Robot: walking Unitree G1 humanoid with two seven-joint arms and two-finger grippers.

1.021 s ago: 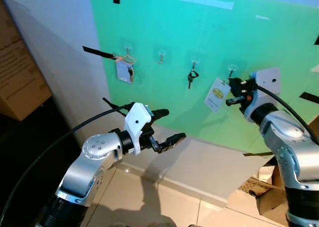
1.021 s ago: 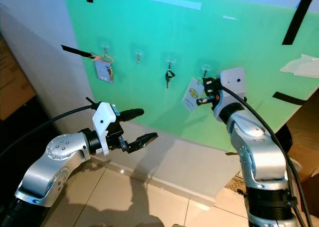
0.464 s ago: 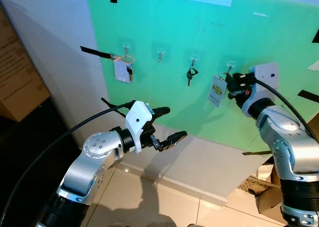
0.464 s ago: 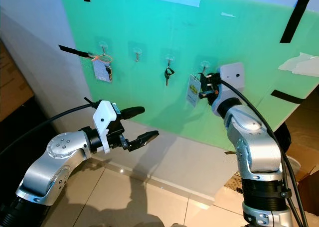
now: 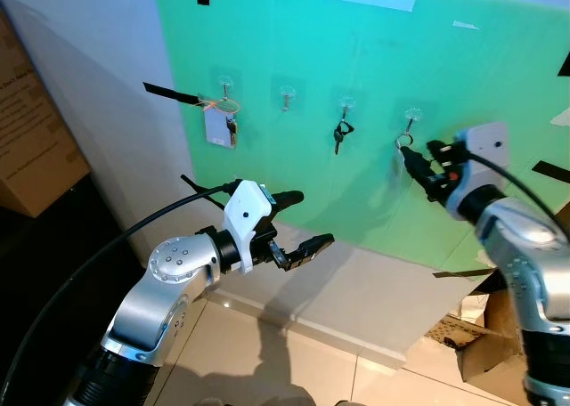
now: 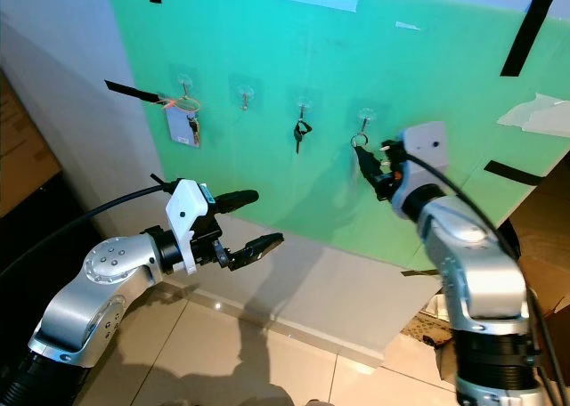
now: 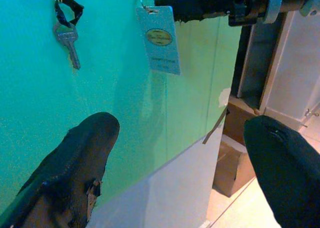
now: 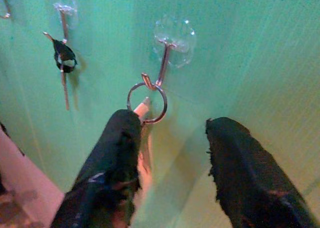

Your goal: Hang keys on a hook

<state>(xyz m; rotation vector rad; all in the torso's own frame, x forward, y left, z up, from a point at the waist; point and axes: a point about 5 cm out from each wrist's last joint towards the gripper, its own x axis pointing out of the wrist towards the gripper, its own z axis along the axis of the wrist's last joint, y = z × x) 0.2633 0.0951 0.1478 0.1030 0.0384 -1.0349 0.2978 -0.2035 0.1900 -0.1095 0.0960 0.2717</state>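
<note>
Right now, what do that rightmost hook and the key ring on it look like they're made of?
The rightmost hook looks like thin bright metal wire set in a clear, glossy plastic pad, likely a suction or adhesive disc, since the green board shows through it. The key ring seems polished steel: a thin, shiny silver loop. The tag below looks like laminated card or plastic.

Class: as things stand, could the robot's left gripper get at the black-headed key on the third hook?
Probably yes. The left gripper is open and holds nothing, below the black-headed key, with bare green board between them; reach itself cannot be judged.
</note>
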